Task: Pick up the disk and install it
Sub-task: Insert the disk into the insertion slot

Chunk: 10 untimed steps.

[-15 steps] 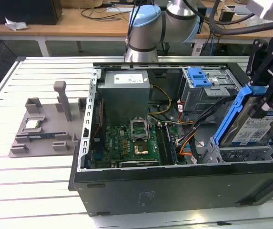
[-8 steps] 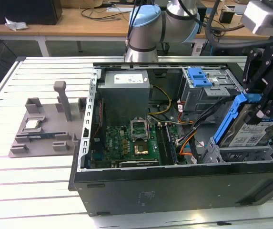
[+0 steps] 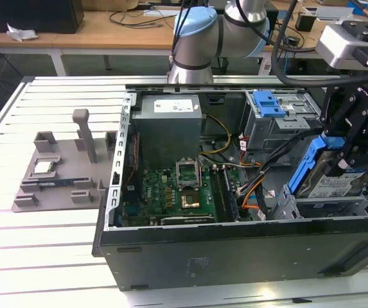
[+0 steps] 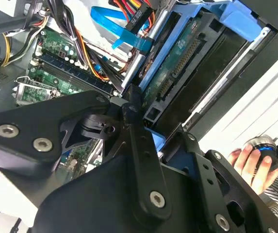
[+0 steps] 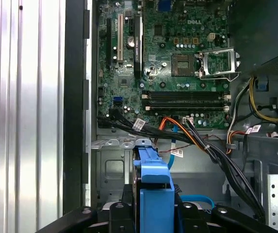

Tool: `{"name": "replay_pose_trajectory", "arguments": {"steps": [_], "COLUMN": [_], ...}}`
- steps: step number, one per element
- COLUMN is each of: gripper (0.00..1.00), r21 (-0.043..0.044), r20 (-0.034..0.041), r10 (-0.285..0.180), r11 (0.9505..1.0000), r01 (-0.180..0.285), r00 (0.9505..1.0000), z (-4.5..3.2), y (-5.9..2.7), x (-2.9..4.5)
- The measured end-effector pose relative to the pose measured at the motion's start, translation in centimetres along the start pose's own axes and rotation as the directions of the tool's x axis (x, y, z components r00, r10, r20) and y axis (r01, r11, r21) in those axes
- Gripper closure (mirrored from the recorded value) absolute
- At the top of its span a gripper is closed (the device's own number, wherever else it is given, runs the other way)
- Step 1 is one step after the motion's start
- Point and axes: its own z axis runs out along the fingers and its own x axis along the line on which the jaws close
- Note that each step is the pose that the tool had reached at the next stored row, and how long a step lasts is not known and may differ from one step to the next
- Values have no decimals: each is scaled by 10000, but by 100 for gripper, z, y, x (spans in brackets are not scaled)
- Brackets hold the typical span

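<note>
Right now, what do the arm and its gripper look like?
In the exterior view the arm is built of rounded silver-grey joints with pale blue caps, and black cables run along it. The gripper is black with white lettering on its body. In the second wrist view its jaws are carried by flat black links fastened with silver screws.

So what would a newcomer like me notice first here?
Probably the black gripper at the exterior view's right, clamped on the disk with its bright blue rails, tilted over the open computer case. Next, the green motherboard in the case's middle, and a grey holder lying on the white table to the exterior view's left.
</note>
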Motion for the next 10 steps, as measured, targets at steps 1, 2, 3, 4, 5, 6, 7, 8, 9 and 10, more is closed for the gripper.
{"name": "replay_pose_trajectory", "arguments": {"steps": [1, 2, 3, 4, 5, 6, 7, 8, 9, 10], "gripper": [63, 63, 62, 56, 56, 56, 56, 57, 64, 64], "r21": [0, 2, 0, 0, 0, 0, 0, 0, 0, 0], "r20": [1, 5, 2, 1, 1, 1, 1, 0, 0, 0], "r10": [0, -2, -1, -1, 0, -1, 0, 0, -1, -1], "r11": [10000, 10000, 10000, 10000, 10000, 10000, 10000, 10000, 10000, 10000], "r01": [0, 2, 1, 1, 0, 1, 0, 0, 1, 1], "r00": [10000, 10000, 10000, 10000, 10000, 10000, 10000, 10000, 10000, 10000], "z": [1, 2, 1, 1, 1, 2, 2, 2, 2, 2], "y": [0, -1, 0, 0, 0, 0, 0, 0, 0, 0], "x": [0, -1, 0, 0, 0, 0, 0, 0, 0, 0]}}
